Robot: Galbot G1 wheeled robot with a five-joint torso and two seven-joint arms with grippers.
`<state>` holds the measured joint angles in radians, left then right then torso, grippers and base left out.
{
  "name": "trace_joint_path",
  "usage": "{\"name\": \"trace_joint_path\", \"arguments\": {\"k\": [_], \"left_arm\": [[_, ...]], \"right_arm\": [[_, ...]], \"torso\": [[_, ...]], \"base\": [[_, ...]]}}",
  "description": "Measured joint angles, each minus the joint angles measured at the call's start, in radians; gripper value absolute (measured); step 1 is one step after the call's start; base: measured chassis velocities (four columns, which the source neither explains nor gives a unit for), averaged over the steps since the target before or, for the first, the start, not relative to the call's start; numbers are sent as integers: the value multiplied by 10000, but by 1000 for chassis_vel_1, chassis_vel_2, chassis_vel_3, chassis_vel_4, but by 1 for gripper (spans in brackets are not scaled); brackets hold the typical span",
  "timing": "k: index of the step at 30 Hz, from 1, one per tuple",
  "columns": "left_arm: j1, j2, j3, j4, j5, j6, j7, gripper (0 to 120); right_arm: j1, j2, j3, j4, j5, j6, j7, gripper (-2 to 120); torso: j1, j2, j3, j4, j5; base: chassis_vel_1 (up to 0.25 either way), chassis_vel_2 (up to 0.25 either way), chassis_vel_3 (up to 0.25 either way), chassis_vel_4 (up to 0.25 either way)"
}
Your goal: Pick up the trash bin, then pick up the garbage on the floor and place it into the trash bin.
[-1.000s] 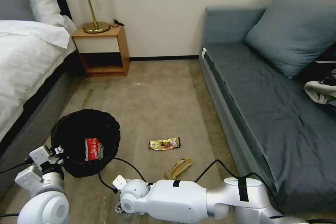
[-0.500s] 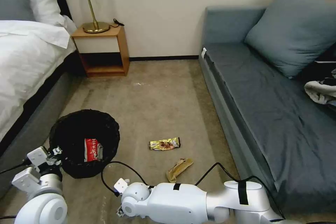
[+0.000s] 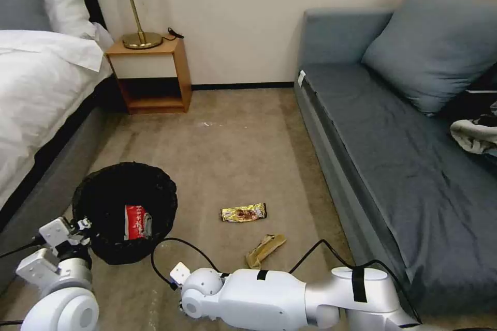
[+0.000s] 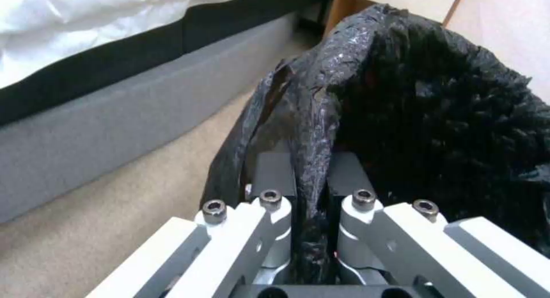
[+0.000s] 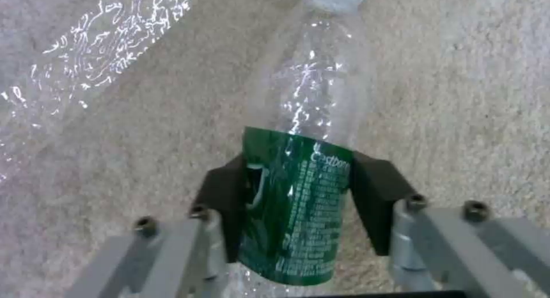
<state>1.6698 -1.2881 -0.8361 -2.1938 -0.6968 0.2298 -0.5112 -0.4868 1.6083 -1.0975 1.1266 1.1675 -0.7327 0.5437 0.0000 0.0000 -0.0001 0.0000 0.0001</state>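
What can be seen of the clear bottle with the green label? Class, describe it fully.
The bottle is small, of clear, glossy plastic that looks thin, with a dark green label printed in white around its middle. It narrows to a pale capped neck pointing away from the right gripper. Its body sits between the gripper's dark pads, which press the label on both sides. Beige carpet lies beneath; whether the bottle touches it cannot be told.
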Motion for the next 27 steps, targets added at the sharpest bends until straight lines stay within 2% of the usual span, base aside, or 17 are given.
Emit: {"name": "trace_joint_path", "arguments": {"k": [3,9,18,21,22,23,24,27], "left_arm": [[-3,25,-3,0,-7,0,1,7],[-4,40,0,9,-10,-1,1,7],[-5,44,3,22,-10,-1,1,7],[-9,72,117,16,-4,-4,1,7],[12,123,116,-44,-9,-4,1,7],[12,123,116,-44,-9,-4,1,7],[51,150,114,-58,-19,4,0,7],[104,172,78,-166,-24,5,2,7]], "right_arm": [[28,-3,40,23,-59,3,-48,28],[173,-5,147,332,-52,-2,-7,18],[180,-6,153,353,-43,-5,11,18],[885,-961,1626,1651,295,10,791,18],[972,-1683,2161,2005,416,-11,954,18],[972,-1683,2161,2005,416,-11,954,18],[1040,-2073,2470,2239,497,-16,1060,18],[1256,-2515,2737,2542,554,-6,1204,18]], "torso": [[0,0,0,0,-1],[1,0,1,0,-3],[0,0,1,0,-2],[-1,2,-3,7,4],[2,1,3,-11,1],[2,1,3,-11,1],[2,1,5,-13,-2],[1,2,0,-6,3]], "base": [[0,0,0,0],[0,0,0,0],[0,0,0,0],[0,0,0,0],[0,0,0,0],[0,0,0,0],[0,0,0,0],[0,0,0,0]]}}
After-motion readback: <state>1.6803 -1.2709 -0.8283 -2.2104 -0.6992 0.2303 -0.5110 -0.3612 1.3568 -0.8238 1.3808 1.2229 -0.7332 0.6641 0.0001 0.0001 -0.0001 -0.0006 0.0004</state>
